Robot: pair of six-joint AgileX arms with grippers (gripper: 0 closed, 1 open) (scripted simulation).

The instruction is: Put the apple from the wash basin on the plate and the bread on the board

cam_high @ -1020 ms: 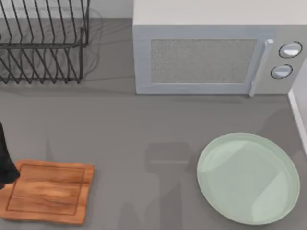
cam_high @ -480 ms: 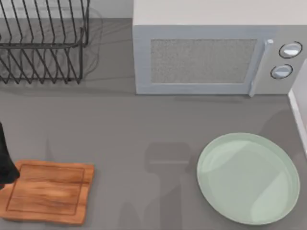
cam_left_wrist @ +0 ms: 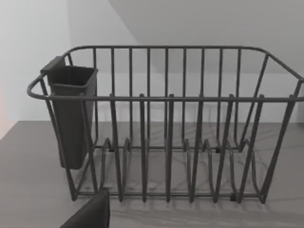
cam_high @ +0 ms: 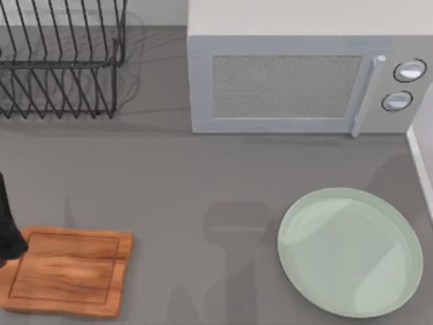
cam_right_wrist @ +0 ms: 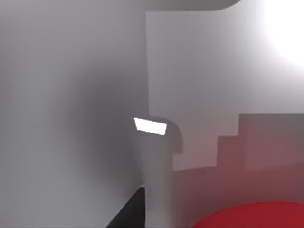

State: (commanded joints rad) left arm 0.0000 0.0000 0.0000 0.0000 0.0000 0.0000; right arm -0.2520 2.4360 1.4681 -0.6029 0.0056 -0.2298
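The apple [cam_right_wrist: 256, 216] shows as a bright red curve close under the right wrist camera, against the pale wall of the wash basin [cam_right_wrist: 199, 85]. A dark edge of my right gripper [cam_right_wrist: 128, 211] lies beside it. The pale green plate [cam_high: 348, 252] lies bare at the front right of the table. At the front left, the brown wooden board [cam_high: 64, 271] has nothing on it. My left arm [cam_high: 7, 230] hangs at the table's left edge, just over the board's corner. A dark part of my left gripper [cam_left_wrist: 90, 213] faces the rack. The bread is out of view.
A black wire dish rack [cam_high: 61, 61] with a dark cutlery cup [cam_left_wrist: 71, 118] stands at the back left. A grey microwave [cam_high: 304, 81] fills the back middle and right. The white rim of the wash basin [cam_high: 423, 149] runs along the right edge.
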